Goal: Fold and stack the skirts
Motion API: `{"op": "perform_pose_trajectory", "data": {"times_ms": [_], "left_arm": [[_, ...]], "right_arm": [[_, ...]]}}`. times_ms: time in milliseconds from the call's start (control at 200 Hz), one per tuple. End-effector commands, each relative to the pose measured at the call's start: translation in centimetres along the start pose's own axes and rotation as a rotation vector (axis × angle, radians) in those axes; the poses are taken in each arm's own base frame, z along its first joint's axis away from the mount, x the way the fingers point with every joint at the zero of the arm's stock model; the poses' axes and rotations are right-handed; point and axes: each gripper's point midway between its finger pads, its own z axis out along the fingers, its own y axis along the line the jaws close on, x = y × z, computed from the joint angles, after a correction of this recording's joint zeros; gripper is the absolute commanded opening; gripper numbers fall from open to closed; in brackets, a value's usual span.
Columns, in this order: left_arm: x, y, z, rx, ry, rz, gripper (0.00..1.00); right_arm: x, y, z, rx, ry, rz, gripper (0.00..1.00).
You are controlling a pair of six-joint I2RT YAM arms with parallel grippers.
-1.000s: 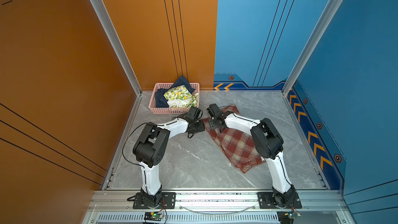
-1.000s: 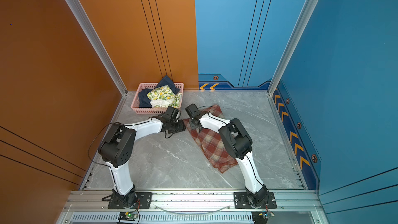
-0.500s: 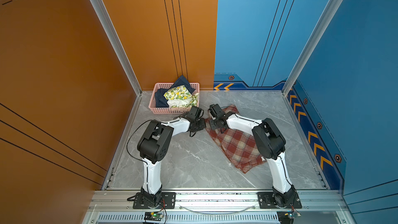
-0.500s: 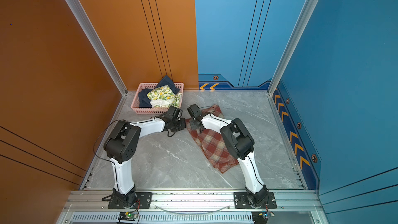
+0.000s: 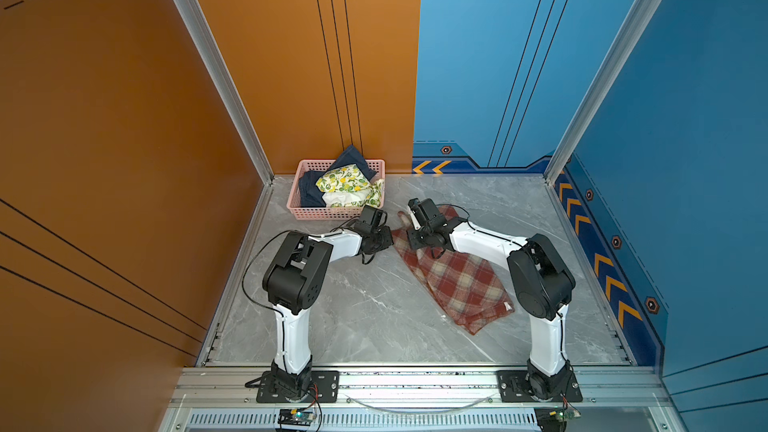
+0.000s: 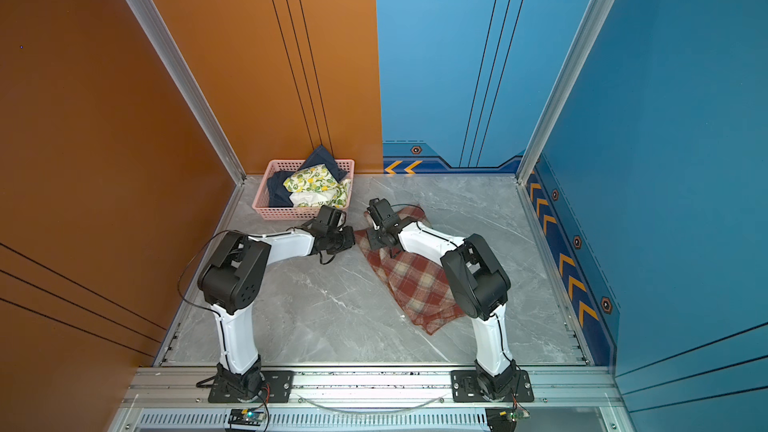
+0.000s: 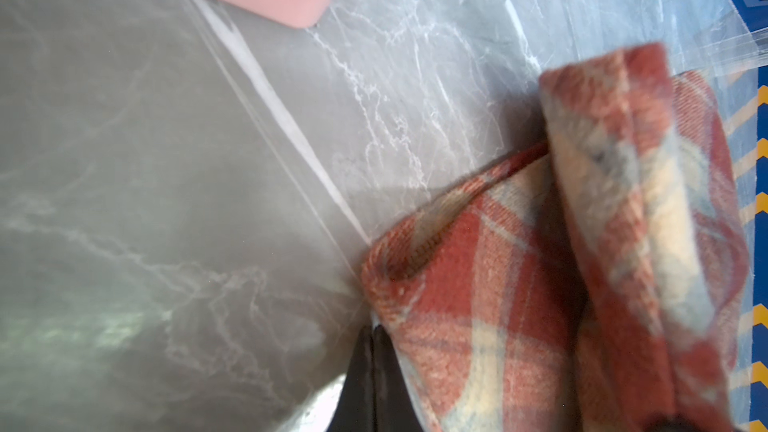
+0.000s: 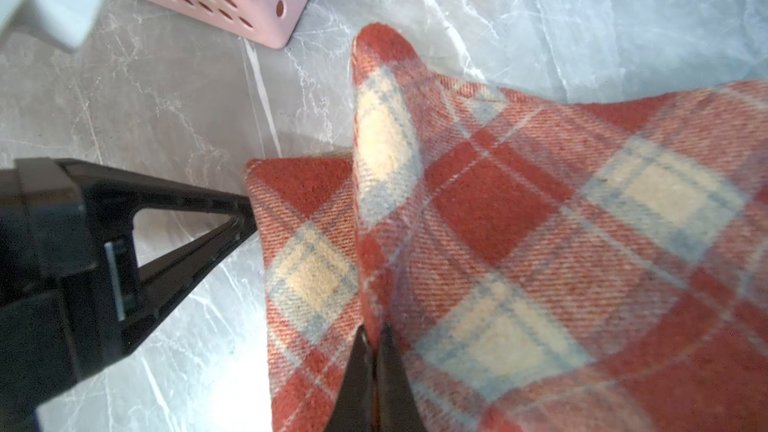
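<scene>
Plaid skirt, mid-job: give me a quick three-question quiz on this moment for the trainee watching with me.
1. True or false: the plaid skirt lies inside the pink basket.
2. Which skirts are in the basket? A) the lemon-print skirt and the denim skirt; B) the plaid one only; C) none.
3. Fill in: the left claw and the right claw are each shut on the ___ skirt.

Key: 1 false, it lies spread on the table, beside the basket; 2 A; 3 plaid.
</scene>
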Motion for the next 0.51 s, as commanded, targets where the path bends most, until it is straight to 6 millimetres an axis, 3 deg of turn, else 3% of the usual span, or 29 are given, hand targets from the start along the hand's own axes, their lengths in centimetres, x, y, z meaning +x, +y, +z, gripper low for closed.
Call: {"op": "perform_pose_trajectory", "data": {"times_ms": [0, 280, 325, 501], "left_arm": [[0.7, 1.0, 0.2, -0.009, 0.025, -0.026, 0.0], [0.5, 1.6, -0.2, -0.018, 0.017, -0.038, 0.0], [0.4, 1.7, -0.3, -0.018, 0.017, -0.041, 0.0], [0.8, 2.5, -0.7, -0.034, 0.024, -0.071, 0.0]], "right_arm": [[-0.2, 1.9, -1.3, -0.067, -0.022, -0.001, 0.0], [0.5, 3.7, -1.7, -0.119, -0.016, -0.03, 0.0], [1.0, 5.2, -1.8, -0.136, -0.013, -0.057, 0.0], [0.8, 4.5, -2.1, -0.129, -0.032, -0.023, 0.0]]}}
